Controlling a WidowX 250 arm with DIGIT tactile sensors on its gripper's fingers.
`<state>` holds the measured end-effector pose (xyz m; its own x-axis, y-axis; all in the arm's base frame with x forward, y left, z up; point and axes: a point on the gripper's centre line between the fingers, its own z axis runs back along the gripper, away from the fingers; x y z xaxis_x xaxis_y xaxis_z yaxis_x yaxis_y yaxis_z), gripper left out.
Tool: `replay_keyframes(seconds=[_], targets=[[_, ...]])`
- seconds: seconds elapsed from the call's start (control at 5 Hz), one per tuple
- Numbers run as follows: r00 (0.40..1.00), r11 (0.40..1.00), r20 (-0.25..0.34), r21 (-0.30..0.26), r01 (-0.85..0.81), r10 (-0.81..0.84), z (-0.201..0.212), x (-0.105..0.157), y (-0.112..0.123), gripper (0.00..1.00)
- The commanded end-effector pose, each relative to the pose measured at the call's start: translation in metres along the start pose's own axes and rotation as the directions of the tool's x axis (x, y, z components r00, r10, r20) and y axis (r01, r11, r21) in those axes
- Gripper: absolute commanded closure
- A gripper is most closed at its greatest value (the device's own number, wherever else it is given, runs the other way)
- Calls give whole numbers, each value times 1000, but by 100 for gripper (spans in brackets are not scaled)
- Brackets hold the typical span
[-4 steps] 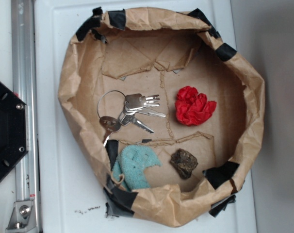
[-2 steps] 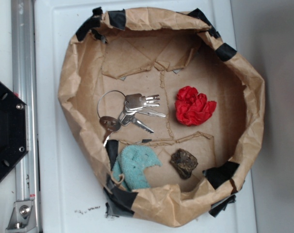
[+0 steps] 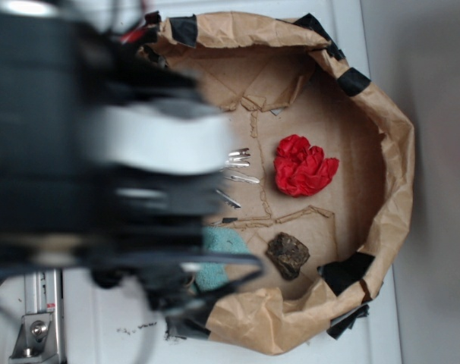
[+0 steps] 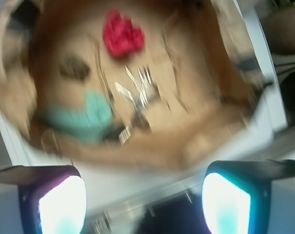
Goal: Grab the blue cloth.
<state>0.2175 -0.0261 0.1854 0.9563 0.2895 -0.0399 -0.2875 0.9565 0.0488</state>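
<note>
Wrist view: blue cloth (image 4: 82, 117) above spread hand (image 4: 145, 197).

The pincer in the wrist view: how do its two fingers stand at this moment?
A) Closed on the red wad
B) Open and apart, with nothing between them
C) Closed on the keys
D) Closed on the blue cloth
B: the pincer has its fingers far apart at the bottom of the wrist view, while the blue cloth lies untouched in the paper-lined bowl.
</note>
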Motion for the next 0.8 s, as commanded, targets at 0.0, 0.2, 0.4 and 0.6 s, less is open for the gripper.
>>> replay_keyframes(seconds=[0.0,0.2,0.4,0.6], targets=[[982,985,-82,-5,-171,170,-56,57,-10,0],[963,976,-180,-52,-212,200,-87,51,2,0],[949,967,-226,-79,-243,220,-102,31,4,0],[946,951,-238,-165,-262,220,-120,21,-12,0]])
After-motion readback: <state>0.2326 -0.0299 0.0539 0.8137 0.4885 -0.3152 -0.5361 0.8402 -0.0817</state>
